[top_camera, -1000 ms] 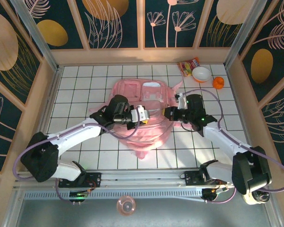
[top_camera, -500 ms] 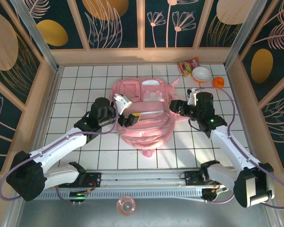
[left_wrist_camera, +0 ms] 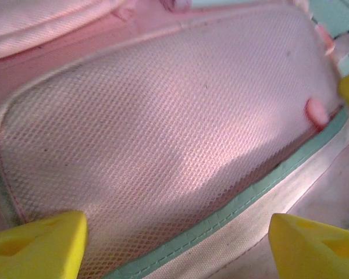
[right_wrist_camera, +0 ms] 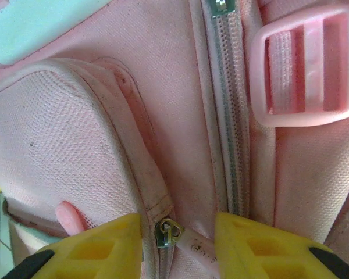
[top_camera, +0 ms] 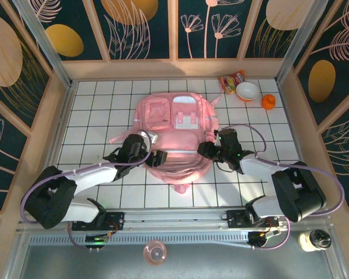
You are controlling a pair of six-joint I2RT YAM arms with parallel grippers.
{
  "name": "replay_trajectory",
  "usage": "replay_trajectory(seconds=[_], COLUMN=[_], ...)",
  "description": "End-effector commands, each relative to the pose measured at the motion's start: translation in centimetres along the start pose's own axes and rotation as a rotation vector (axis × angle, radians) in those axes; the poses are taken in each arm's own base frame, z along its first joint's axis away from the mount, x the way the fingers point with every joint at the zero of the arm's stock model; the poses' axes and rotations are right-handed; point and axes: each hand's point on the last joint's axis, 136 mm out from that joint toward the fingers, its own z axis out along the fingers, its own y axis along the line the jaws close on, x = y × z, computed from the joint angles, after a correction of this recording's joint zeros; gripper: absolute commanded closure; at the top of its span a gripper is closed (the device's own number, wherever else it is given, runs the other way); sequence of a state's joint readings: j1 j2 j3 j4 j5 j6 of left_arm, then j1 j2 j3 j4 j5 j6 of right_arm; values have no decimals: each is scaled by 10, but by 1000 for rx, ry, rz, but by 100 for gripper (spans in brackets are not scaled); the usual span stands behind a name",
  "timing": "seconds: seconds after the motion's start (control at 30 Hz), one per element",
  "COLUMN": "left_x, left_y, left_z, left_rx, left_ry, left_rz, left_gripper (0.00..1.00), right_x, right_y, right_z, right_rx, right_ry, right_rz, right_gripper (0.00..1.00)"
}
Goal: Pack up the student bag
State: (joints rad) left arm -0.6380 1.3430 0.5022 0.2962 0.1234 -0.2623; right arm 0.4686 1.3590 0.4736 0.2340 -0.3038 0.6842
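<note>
The student bag point(top_camera: 174, 119) is a big pink backpack lying flat in the middle of the tiled table. My left gripper point(top_camera: 155, 156) is at its near left edge. In the left wrist view this gripper point(left_wrist_camera: 177, 250) stands wide open over the bag's pink mesh panel point(left_wrist_camera: 163, 116) and teal trim point(left_wrist_camera: 232, 209), holding nothing. My right gripper point(top_camera: 206, 150) is at the bag's near right side. In the right wrist view its yellow fingers point(right_wrist_camera: 99, 247) stand partly open on either side of a metal zip slider point(right_wrist_camera: 167, 232) and its pale pull tab. A pink strap buckle point(right_wrist_camera: 305, 70) lies beyond.
At the back right of the table are a snack packet point(top_camera: 231, 80), a white bowl point(top_camera: 247, 90) and a small orange object point(top_camera: 268, 102). Wooden walls point(top_camera: 64, 110) enclose the table on three sides. A pink round item point(top_camera: 155, 253) lies below the arm rail.
Both grippers have come down onto the bag's left and right sides. The left one opened wide. The right one opened partway around the zip pull. The bag lies flatter than before.
</note>
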Motion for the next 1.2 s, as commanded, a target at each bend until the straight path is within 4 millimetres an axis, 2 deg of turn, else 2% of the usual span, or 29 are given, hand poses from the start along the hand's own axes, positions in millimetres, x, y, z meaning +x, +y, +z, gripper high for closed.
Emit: replay_trajectory(seconds=[0.0, 0.1, 0.17, 0.23, 0.3, 0.37, 0.43, 0.53, 0.6, 0.7, 0.8, 0.87, 1.0, 1.1, 1.17], left_x=[26, -7, -35, -59, -76, -80, -75, -63, -54, -45, -23, -27, -38, -54, -56], left_y=[33, 38, 49, 65, 85, 110, 132, 156, 167, 175, 189, 193, 196, 198, 205], left_z=[-6, -21, -44, -71, -101, -131, -154, -181, -190, -193, -187, -186, -194, -180, -158], left_rx=[-156, -211, -288, -369, -471, -600, -712, -855, -905, -931, -940, -936, -948, -921, -907], left_ry=[46, -66, -194, -324, -444, -539, -603, -684, -716, -738, -739, -749, -841, -836, -778], left_rz=[-132, -126, -131, -149, -166, -178, -177, -159, -160, -132, -163, -152, -108, -22, 16], left_gripper=[17, 9, 3, 1, 1, 1, 1, 1, 1, 1, 1, 1, 1, 1, 1], right_x=[6, -18, -42, -67, -95, -122, -145, -162, -168, -164, -159, -155, -162, -160, -154], right_y=[-25, -6, 4, 9, 6, -2, -11, -29, -41, -71, -92, -94, -78, -88, -97], right_z=[4, -9, -24, -42, -62, -84, -105, -127, -137, -135, -131, -128, -120, -124, -128], right_rx=[96, 97, 124, 154, 186, 230, 291, 371, 391, 427, 420, 389, 356, 351, 325], right_ry=[-28, -81, -142, -225, -327, -449, -569, -710, -775, -790, -828, -865, -884, -937, -963], right_rz=[67, -20, -97, -156, -202, -246, -303, -404, -438, -449, -444, -480, -632, -615, -588], right_gripper=[63, 58, 49, 34, 1, 1, 1, 1, 1, 1, 1, 1, 1, 1, 1])
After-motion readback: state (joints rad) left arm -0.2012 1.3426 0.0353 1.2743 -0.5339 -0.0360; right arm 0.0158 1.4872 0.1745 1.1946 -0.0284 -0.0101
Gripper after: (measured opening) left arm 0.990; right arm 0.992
